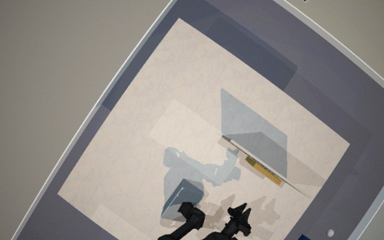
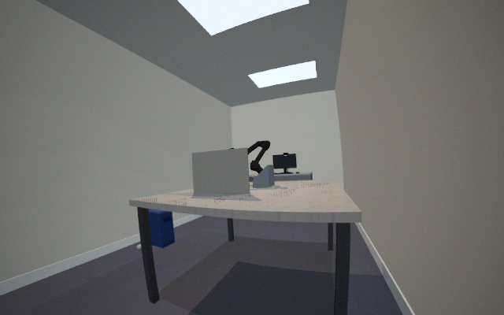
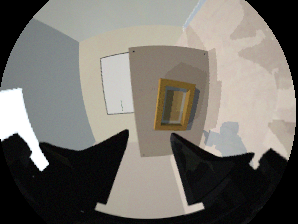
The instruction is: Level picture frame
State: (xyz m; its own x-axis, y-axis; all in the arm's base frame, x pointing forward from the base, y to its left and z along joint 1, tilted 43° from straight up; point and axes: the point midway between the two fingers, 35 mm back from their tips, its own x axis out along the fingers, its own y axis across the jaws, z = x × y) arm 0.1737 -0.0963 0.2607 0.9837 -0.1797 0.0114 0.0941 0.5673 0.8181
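A thin upright wall panel [image 1: 264, 163] stands on the pale table [image 1: 126, 168], and everything here is placed against it. On the panel's face toward the arm hangs the picture frame [image 1: 264, 171], a narrow gold strip in the top view, lying flat along the panel about midway between its two ends. In the wrist view the same frame [image 3: 176, 104] shows as a gold border around a grey-green middle, on the grey-brown panel [image 3: 149, 83] and near that panel's centre; the view itself is rolled, so how far the frame tilts on the panel cannot be judged here. The gripper [image 1: 239, 213] is on the frame's side of the panel, well apart from it, with bare table and shadows between them. Its fingers are spread about halfway, with nothing between them: the gap in the wrist view shows only the panel's lower edge and the table beyond. A grey wedge-shaped block [image 1: 183, 195] sits on the table on the same side of the panel, farther to the left than the gripper, with the black arm's elbow [image 1: 192, 214] just beside it. From the exterior camera only the panel's plain grey back [image 2: 220, 172] shows; the frame is hidden behind it, and the arm [image 2: 257, 151] rises past the panel's right edge.
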